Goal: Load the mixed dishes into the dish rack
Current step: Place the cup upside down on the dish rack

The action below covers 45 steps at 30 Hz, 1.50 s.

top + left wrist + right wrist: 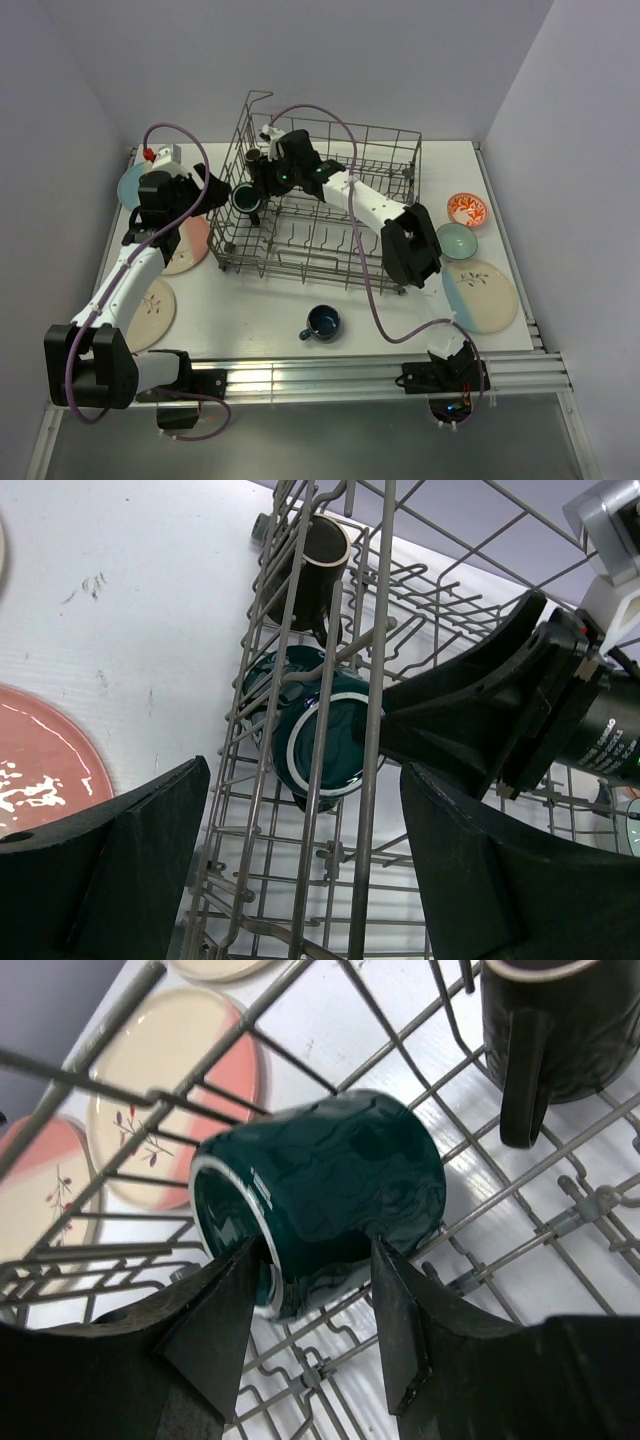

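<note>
The grey wire dish rack [300,268] stands mid-table. Inside its left end a teal mug [330,1190] lies on its side on the wires, mouth toward the left wall. My right gripper [315,1290] is part open at it, not yet closed on it. A black mug [555,1020] stands just behind it. Outside the rack's left wall my left gripper [305,860] hangs open, holding nothing and facing the teal mug [325,735] through the wires.
A dark blue mug [322,323] sits in front of the rack. To the right are an orange-red bowl [467,209], a pale green bowl [458,241] and a blue-and-cream plate [479,293]. Left of the rack lie pink-and-cream plates [150,308] [185,245] and a light blue one [130,183].
</note>
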### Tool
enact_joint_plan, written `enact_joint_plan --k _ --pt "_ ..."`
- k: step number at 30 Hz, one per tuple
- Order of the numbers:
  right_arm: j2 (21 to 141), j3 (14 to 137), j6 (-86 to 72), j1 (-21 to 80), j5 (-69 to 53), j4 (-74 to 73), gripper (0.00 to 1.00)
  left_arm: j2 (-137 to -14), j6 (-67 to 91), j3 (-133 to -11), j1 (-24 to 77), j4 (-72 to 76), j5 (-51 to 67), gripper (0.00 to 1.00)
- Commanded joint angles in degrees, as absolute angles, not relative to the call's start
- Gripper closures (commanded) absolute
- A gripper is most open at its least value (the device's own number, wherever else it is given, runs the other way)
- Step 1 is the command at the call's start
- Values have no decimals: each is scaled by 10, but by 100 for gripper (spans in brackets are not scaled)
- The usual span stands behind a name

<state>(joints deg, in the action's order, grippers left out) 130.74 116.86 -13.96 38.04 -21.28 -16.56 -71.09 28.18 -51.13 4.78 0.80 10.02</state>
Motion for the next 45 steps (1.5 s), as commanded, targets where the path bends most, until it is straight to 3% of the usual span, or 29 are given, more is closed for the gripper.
enact_joint_plan --k 1,10,21,34,41,45 --pt "1264 1116 -110 399 -234 -181 44 -739 273 -485 58 -47 118 16" --pt "1322 1208 -147 392 -225 -261 47 -741 275 -483 58 -43 120 17" --pt "1308 1165 -244 392 -312 -265 53 -744 276 -482 57 -40 121 16" --pt "1267 1140 -194 393 -299 -226 53 -744 279 -480 58 -38 121 16" --pt "1285 1090 -342 372 -437 -164 55 -742 279 -474 58 -35 121 16" --pt "1270 1081 -368 374 -445 -140 56 -737 279 -470 57 -38 119 16"
